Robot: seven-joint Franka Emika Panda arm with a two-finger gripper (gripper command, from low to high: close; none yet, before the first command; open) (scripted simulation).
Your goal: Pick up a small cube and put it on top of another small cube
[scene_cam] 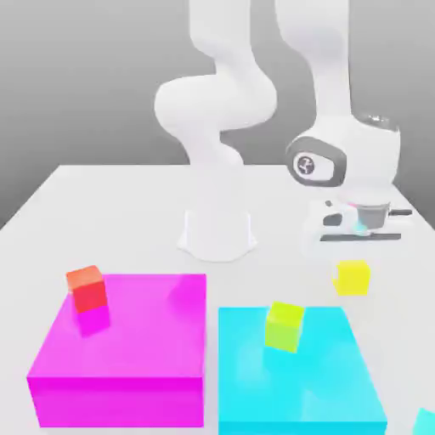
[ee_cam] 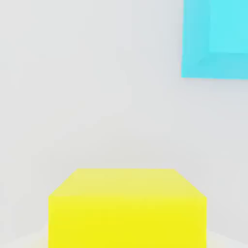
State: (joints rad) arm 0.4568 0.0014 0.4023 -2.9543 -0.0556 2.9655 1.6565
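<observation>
The small cube [scene_cam: 352, 277] is plain bright yellow and sits on the white table at the exterior view's right, beyond the cyan block. My gripper [scene_cam: 353, 257] hangs straight over it, the white hand just above its top face. In the hand view the small cube [ee_cam: 127, 208] looms very close, centred right under the hand, with pale finger edges at both of its lower sides. The gripper is shut on it. I cannot tell whether the cube still touches the table.
A red cube [scene_cam: 87, 287] rests on the big magenta block [scene_cam: 127, 357]. A lime cube [scene_cam: 284, 326] stands on the big cyan block [scene_cam: 297, 382] [ee_cam: 218, 43]. The arm's white base [scene_cam: 217, 234] stands behind them. Another cyan piece [scene_cam: 426, 421] pokes in at the exterior view's lower right corner.
</observation>
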